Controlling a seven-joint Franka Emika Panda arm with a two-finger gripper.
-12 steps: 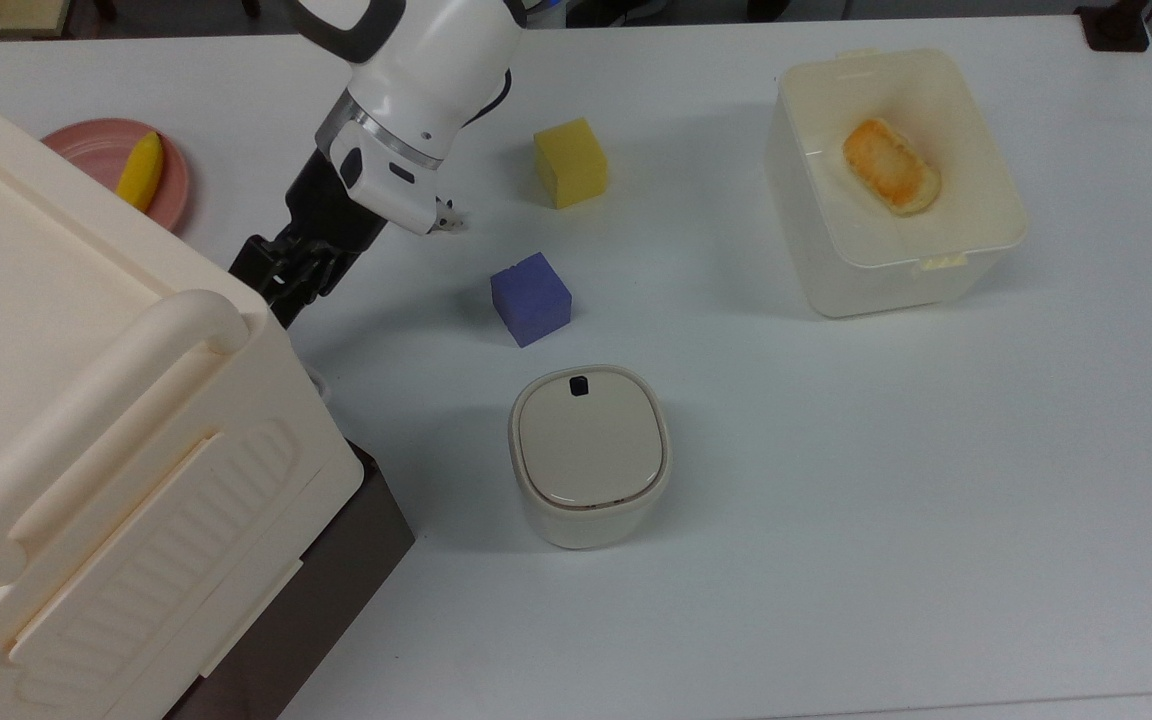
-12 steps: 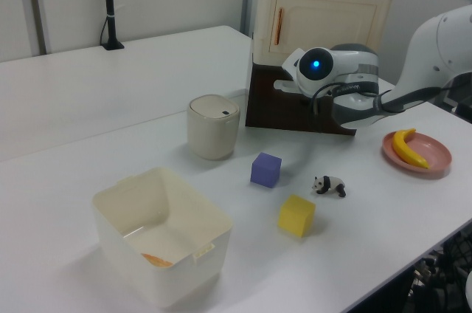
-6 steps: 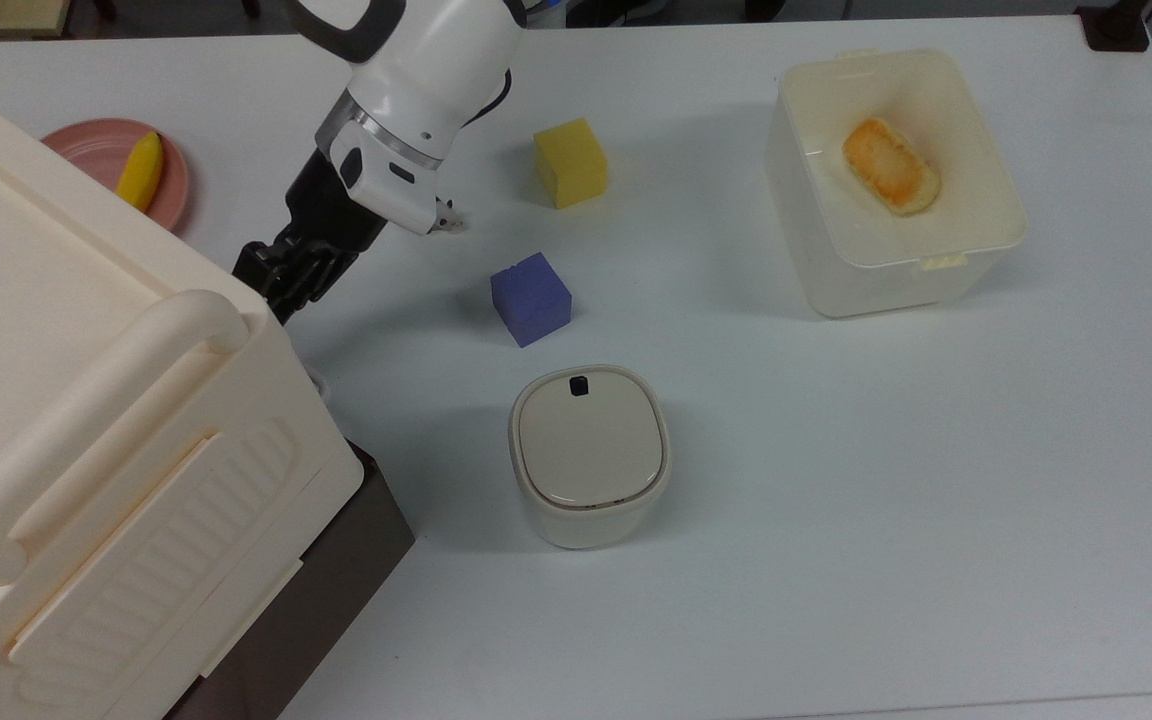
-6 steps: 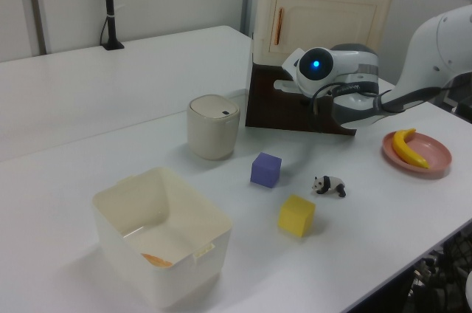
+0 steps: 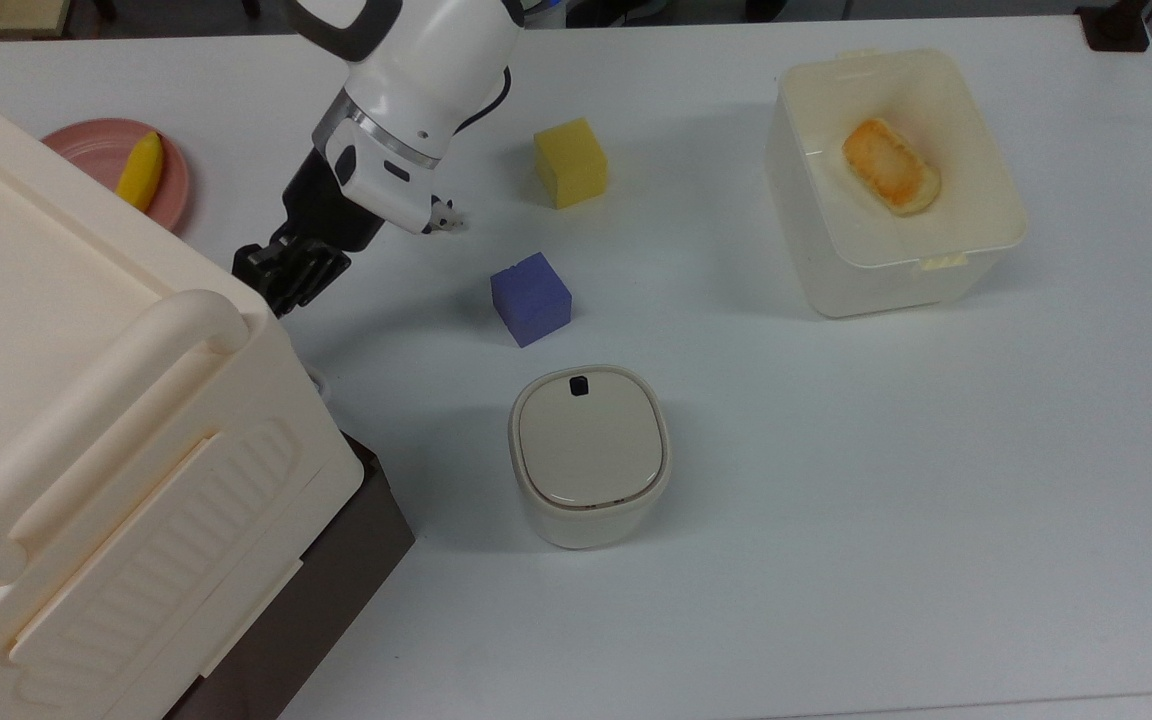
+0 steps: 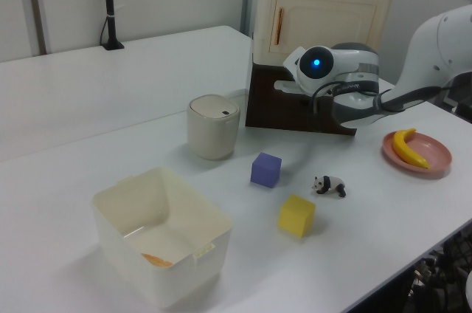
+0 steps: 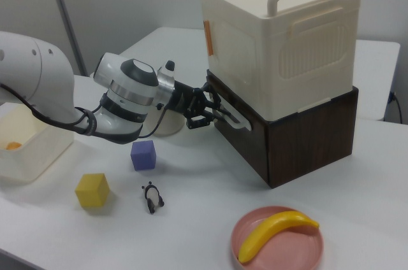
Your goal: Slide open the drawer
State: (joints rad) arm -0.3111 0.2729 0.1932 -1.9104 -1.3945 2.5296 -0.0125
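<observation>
Drawer: I see the drawer (image 7: 290, 135) as the dark brown block under the cream cabinet (image 7: 280, 41), its front flush with the block, its white loop handle (image 7: 231, 116) on the face turned to the arm.
Gripper: my gripper (image 7: 209, 109) sits right at that handle in the right view, black fingers (image 7: 199, 120) on either side of the loop; I cannot tell whether they are clamped on it or slack.
Arm: the white arm (image 5: 416, 70) reaches in from the side of the drawer front opposite the cabinet.
Near the drawer front: a lidded cream bin (image 5: 588, 455) stands just off one corner, a purple cube (image 5: 531, 297) a little farther out.
Farther from the drawer: a yellow cube (image 5: 570, 161), a small panda figure (image 7: 152, 197) and a white tub (image 5: 976, 240) holding a piece of bread (image 5: 889, 166), the tub well apart.
Beside the drawer: a pink plate (image 7: 255, 235) with a banana (image 7: 275, 231) lies near the other corner.
In the way: nothing lies on the white table (image 5: 836, 500) right before the drawer front except my own gripper.
</observation>
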